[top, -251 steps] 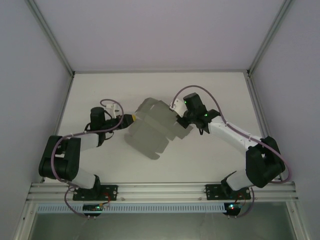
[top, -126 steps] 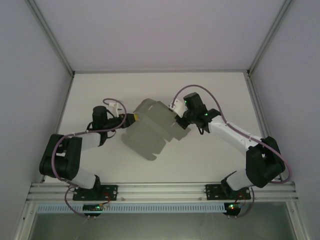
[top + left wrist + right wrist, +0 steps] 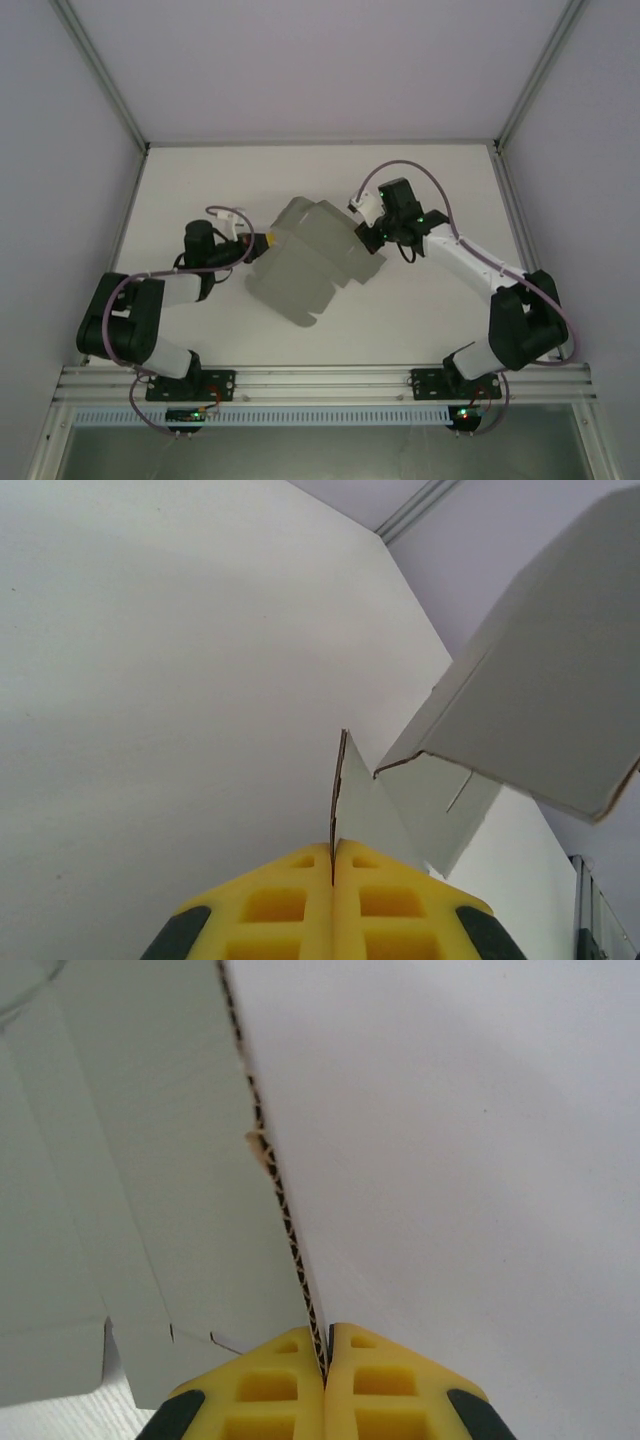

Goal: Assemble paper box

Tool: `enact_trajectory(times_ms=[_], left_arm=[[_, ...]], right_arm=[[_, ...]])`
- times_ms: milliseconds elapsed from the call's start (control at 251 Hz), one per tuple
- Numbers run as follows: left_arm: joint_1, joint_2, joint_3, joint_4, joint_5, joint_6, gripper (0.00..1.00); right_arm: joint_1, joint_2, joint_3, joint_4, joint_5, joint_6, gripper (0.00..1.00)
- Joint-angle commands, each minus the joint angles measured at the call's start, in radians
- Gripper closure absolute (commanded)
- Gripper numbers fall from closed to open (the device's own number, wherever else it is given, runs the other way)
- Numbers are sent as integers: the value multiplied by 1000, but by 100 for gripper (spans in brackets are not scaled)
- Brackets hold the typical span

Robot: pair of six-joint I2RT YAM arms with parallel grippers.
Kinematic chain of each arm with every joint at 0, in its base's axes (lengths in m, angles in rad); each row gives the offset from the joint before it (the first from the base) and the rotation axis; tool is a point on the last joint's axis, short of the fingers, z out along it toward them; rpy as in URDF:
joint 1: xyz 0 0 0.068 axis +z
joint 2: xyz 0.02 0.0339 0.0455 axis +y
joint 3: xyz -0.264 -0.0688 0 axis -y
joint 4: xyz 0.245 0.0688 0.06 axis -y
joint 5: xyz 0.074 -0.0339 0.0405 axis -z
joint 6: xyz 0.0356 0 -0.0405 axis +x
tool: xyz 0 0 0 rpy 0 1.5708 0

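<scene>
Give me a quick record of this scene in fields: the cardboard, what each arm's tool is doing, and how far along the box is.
item: grey cardboard sheet, partly folded, mid-table
left tool: shut on a thin flap edge at the sheet's left side
right tool: shut on the sheet's corrugated edge at its right side
surface: white table
progress: panels bent up, flaps spread, not yet a closed box

Yellow right tool clamped on paper box corrugated edge, white table
</scene>
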Motion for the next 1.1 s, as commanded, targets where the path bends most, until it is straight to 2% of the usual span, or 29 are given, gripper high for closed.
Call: enact_trajectory(times_ms=[0, 104, 172, 231, 383, 491, 579, 690, 906, 966, 1094], left_arm=[[-9, -51, -46, 61, -16, 53, 100], [-99, -107, -23, -79, -103, 192, 100], [-212, -156, 20, -237, -256, 338, 100], [-302, -190, 42, -304, -383, 441, 100], [-411, -188, 71, -321, -571, 530, 100], [-464, -118, 132, -367, -669, 566, 100], [-482, -42, 176, -377, -690, 553, 100], [-500, 56, 195, -304, -605, 520, 100], [-519, 140, 207, -261, -599, 487, 98], [-518, 137, 200, -261, -601, 476, 93], [-514, 84, 178, -287, -618, 460, 74]], right_arm=[[-59, 37, 70, -66, -7, 84, 100], [-35, 47, 80, -54, 36, 62, 100], [-17, 56, 97, -58, 51, 70, 100], [-9, 65, 114, -66, 61, 70, 100], [27, 60, 113, -63, 76, 40, 100], [103, 46, 107, -67, 164, -33, 100], [158, 40, 103, -57, 258, -83, 100], [216, 41, 97, -39, 384, -131, 100], [252, 14, 41, 20, 405, -224, 100], [252, 9, 24, 28, 398, -244, 100], [229, 11, 7, 41, 434, -274, 100]])
